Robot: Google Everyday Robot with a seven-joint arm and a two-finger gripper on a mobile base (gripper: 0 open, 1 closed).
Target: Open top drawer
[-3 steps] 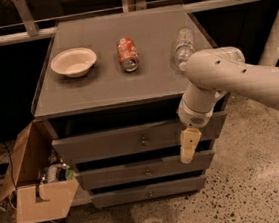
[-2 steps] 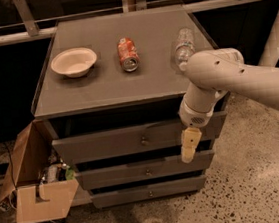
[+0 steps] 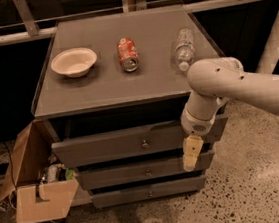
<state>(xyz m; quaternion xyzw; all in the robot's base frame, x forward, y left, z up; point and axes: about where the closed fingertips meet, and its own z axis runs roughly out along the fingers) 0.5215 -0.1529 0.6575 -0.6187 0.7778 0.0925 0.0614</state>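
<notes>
**Gripper (image 3: pixel 192 154) low before the top drawer (image 3: pixel 113 145), opening unreadable**

The arm (image 3: pixel 247 83) enters cut off at the right edge and covers the right end of the top drawer, the widest front directly under the surface (image 3: pixel 126 87). The gripper points down before that drawer's lower right edge, well right of its knob (image 3: pixel 145 144). Whether it is open or closed, and whether it is touching the front, cannot be told. A bowl (image 3: pixel 73 62), bottle (image 3: pixel 184 48) and can (image 3: pixel 128 54) rest on the surface.
</notes>
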